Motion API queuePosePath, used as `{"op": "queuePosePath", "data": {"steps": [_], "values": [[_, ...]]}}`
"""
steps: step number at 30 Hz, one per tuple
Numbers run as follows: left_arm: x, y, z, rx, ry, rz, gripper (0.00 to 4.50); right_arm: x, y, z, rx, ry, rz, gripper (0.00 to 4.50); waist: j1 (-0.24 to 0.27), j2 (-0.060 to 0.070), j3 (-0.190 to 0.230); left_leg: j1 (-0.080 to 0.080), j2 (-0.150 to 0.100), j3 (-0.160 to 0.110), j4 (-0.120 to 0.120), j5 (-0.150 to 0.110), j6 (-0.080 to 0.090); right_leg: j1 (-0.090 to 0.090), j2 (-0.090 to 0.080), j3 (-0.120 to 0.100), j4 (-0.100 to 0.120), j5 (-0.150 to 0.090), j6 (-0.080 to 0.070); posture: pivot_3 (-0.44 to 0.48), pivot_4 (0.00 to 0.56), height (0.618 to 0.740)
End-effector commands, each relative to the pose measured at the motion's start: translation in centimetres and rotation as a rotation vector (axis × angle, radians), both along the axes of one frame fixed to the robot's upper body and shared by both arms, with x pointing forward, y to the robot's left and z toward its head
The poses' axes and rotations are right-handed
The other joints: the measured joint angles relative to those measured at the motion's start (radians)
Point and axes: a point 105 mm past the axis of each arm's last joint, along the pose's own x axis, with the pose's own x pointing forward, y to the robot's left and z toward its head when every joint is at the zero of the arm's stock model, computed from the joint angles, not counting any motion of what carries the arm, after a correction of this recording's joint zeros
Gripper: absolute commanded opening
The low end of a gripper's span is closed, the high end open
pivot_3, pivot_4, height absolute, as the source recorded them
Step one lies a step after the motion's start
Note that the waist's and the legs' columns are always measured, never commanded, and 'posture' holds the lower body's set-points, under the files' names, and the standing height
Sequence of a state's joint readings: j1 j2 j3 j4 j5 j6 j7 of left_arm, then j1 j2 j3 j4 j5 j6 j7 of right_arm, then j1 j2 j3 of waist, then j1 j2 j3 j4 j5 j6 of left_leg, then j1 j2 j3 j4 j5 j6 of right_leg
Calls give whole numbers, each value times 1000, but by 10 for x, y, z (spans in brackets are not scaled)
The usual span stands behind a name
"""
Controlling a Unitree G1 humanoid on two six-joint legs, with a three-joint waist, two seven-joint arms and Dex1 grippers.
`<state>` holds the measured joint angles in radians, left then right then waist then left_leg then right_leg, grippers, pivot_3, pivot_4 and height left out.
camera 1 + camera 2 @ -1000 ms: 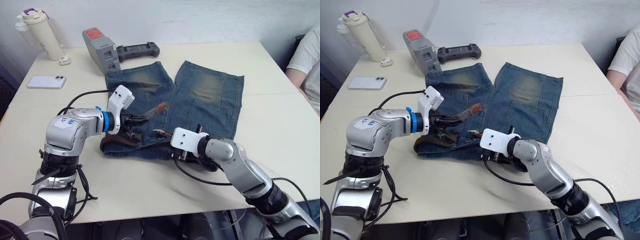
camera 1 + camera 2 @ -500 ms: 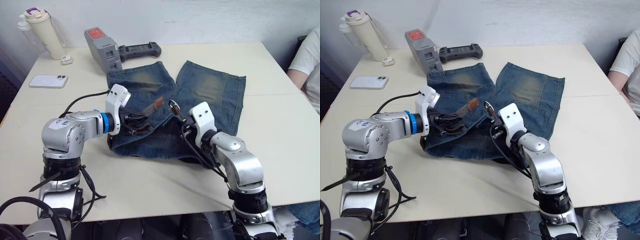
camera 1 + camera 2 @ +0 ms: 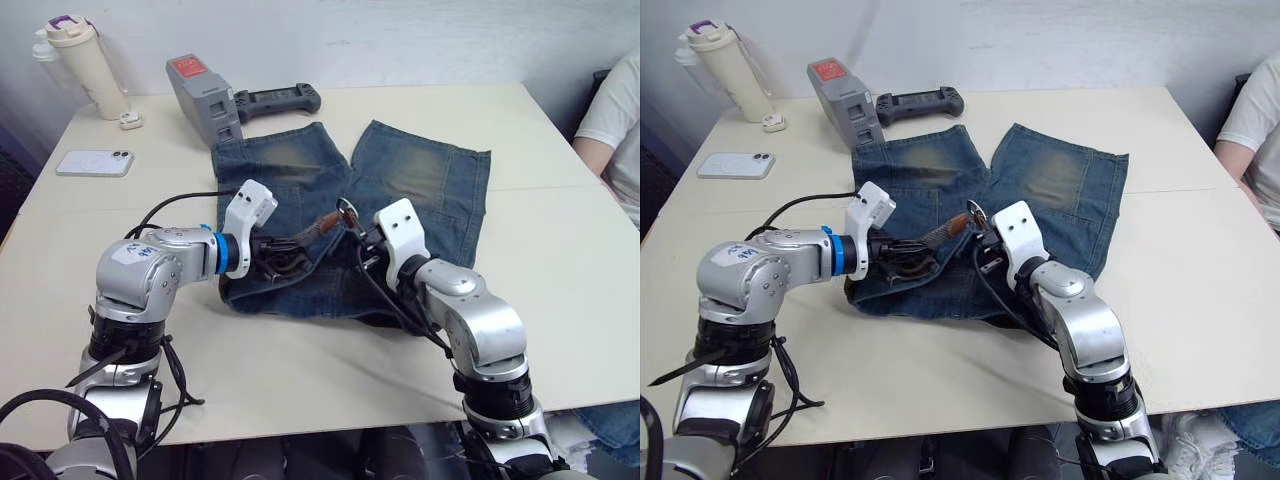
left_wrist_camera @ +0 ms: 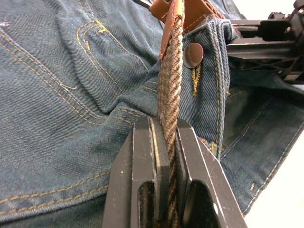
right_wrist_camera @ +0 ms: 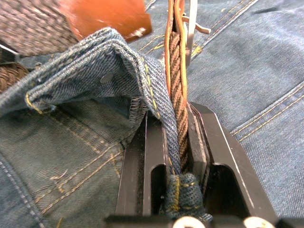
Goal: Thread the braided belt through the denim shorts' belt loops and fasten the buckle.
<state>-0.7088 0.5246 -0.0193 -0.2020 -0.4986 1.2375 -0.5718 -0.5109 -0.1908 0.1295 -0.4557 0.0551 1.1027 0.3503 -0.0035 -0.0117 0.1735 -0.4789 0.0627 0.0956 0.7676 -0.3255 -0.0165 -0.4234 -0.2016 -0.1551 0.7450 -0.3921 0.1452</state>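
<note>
Two black-fingered grippers meet over the waistband of the faded blue denim shorts (image 3: 400, 190), which lie flat mid-desk with legs pointing away from the robot. The left gripper (image 4: 161, 142) has its jaws clenched on the dark brown braided belt (image 4: 170, 90), holding the strap taut toward its tan leather tip, probably so it can be steered toward the fly. The right gripper (image 5: 175, 142) has its jaws grasping the other stretch of braid together with a fold of lifted waistband, and the small silvery metal buckle (image 3: 348, 210) stands up just beyond it. That raised denim seems meant to bring buckle and tip together. I cannot make out the belt loops clearly. The cream desk (image 3: 560, 260) is bare to the right and near edge; a grey box-shaped device (image 3: 203, 98) stands right by the hem of the shorts' left leg, and a white phone (image 3: 93, 162) and cream bottle (image 3: 85, 65) sit well apart at the far left
</note>
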Motion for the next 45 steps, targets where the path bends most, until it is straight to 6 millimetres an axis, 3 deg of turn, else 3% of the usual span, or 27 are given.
{"op": "queuePosePath", "data": {"steps": [1,11,22,45], "values": [[17,7,18,17,-98,81,0,-6,7,21,39,-59,33,68,0,0,0,0,0,0,0,0,0,-1,0,0,0,0,0,0,150,650],[12,-11,27,-26,-112,24,0,-7,10,23,39,-49,49,68,-1,0,0,-2,0,2,0,0,0,-4,0,0,2,0,0,0,150,650],[12,-1,15,87,-153,27,0,6,-17,33,121,-69,-111,68,2,0,0,-3,0,1,0,0,-1,-5,0,0,2,0,0,0,150,650],[12,-18,16,63,-162,-19,0,-5,6,22,88,-17,-10,68,-1,0,0,-4,0,1,0,0,-1,-5,0,0,2,0,0,0,150,650]]}}
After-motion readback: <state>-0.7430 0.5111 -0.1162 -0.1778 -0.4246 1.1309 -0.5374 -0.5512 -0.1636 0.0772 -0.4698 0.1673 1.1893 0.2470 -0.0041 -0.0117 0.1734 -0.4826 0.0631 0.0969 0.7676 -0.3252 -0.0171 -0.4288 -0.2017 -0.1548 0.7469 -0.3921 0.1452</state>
